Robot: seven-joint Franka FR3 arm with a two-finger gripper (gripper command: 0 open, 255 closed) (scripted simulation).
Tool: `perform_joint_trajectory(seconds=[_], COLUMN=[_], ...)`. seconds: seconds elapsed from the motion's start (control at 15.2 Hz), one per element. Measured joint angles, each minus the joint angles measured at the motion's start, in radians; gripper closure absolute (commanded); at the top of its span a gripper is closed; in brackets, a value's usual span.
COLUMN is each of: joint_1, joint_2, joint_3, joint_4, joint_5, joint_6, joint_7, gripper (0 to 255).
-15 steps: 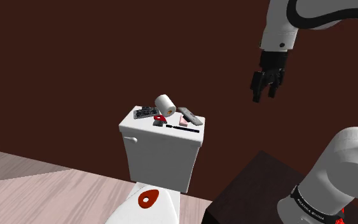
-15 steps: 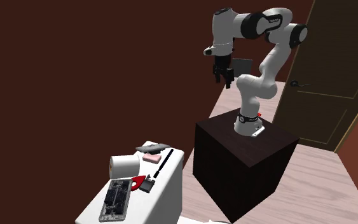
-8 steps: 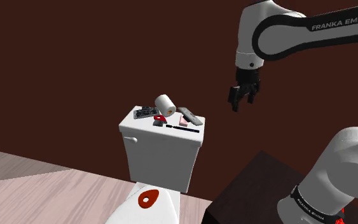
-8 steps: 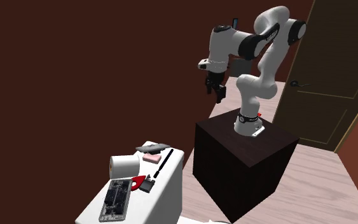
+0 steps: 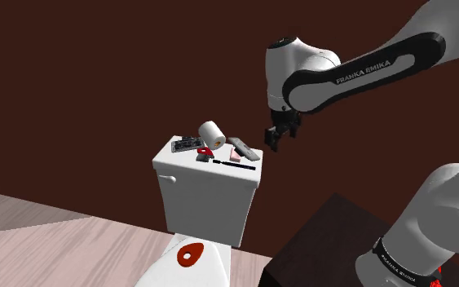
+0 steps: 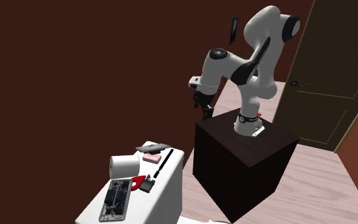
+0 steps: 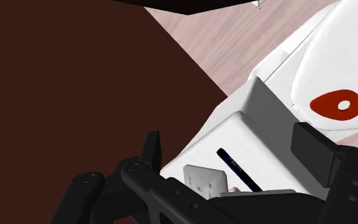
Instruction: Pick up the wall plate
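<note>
Gripper point(image 5: 274, 140) hangs in the air off the end of the white toilet tank point(image 5: 207, 200), above its lid point(image 5: 173, 155) and to the shoulder view's right of it, well apart from everything resting there. In the wrist view its two black fingers point(image 7: 151, 147) stand wide apart with nothing between them. The wall plate point(image 5: 244, 149) lies on the lid at the end nearest the arm, as a thin grey rectangle; the wrist view shows small holes in its face. A pink item point(image 5: 236, 154) sits just beside it, a slim black stick point(image 5: 234, 165) lies near along the lid's front edge, and a white paper roll point(image 5: 212, 131) stands further back. Whether the plate lies fully flat or is propped on the pink item cannot be told. Assessment: the plate is judged light, stiff and smooth-faced, and so liable to slide on the glossy lid if nudged. Being thin, it offers little height to grip. Recommended hold is from above, across its narrower span, with one finger on each long edge near the middle. The approach should keep clear of the pink item and the stick. An off-centre hold risks the plate pivoting or slipping out.
</note>
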Motion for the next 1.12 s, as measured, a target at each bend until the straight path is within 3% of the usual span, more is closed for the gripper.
perform_joint_trajectory(seconds=[0.53, 1.12], joint_1=[-0.029, 0.039], joint_2=[0.326, 0.710], joint_3=[0.061, 0.016], joint_4=[0.144, 0.442], joint_5=[-0.320, -0.666], joint_6=[0.114, 0.065], joint_7=[0.235, 0.441], gripper=[0, 0])
